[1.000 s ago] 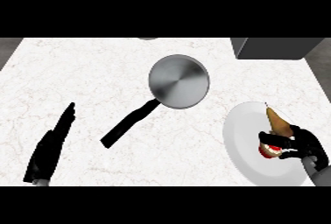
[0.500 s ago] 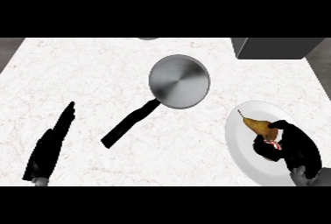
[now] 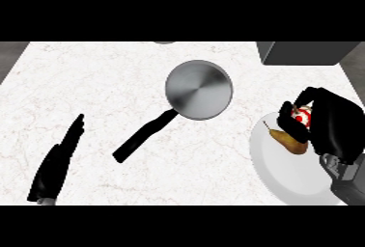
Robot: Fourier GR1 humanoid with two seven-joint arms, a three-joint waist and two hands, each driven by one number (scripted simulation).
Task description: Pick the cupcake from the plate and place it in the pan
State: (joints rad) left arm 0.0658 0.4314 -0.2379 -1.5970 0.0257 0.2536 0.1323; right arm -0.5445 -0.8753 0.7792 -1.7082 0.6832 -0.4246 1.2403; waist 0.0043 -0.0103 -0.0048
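Above the round white plate [image 3: 285, 169], the black right hand [image 3: 329, 124] curls round the red-and-white cupcake [image 3: 302, 116], lifted; carrying it to the round grey metal pan [image 3: 199, 89] remains. Black left hand [image 3: 57, 164] is held edge-on over the white marble desk [image 3: 92, 87].

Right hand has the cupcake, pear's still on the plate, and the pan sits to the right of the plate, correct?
Not quite. In the head view the pan lies left of the plate, not right. The rest holds: the right hand is curled round the cupcake, and the pear lies on the plate.

Single head view, steeply down onto counter [image 3: 107, 96]; forearms enter from lower edge.
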